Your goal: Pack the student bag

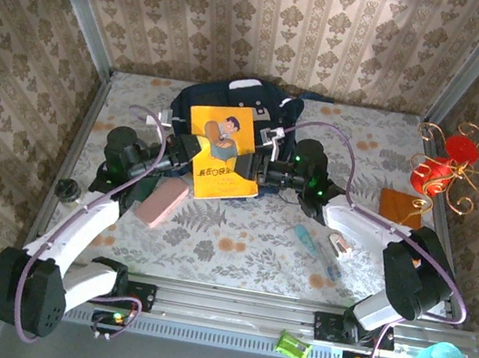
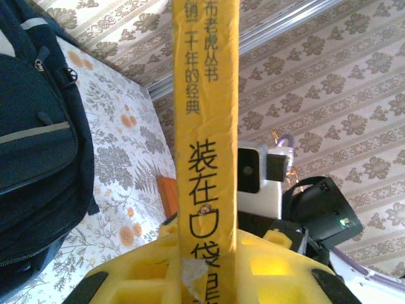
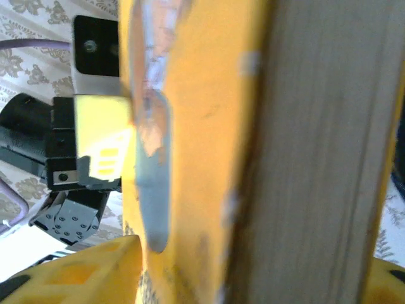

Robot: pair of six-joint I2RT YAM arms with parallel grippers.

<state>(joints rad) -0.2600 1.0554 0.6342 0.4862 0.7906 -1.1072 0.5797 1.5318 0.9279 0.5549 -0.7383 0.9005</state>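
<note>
Book: your yellow book [image 1: 223,153] is held up in front of the student bag [image 1: 212,94].
Left gripper [image 1: 193,148]: you're clamped on its spine.
Right gripper [image 1: 261,168]: clamped on the page edge.

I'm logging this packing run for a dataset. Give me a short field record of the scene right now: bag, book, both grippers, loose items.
bag: navy student bag, far middle, behind the book
book: yellow book, cover facing up, overlapping the bag's near edge
left gripper: shut on the book's left edge
right gripper: shut on the book's right edge
loose items: pink block by the left arm; pens and brown pad by the right arm
status: book not yet inside
</note>
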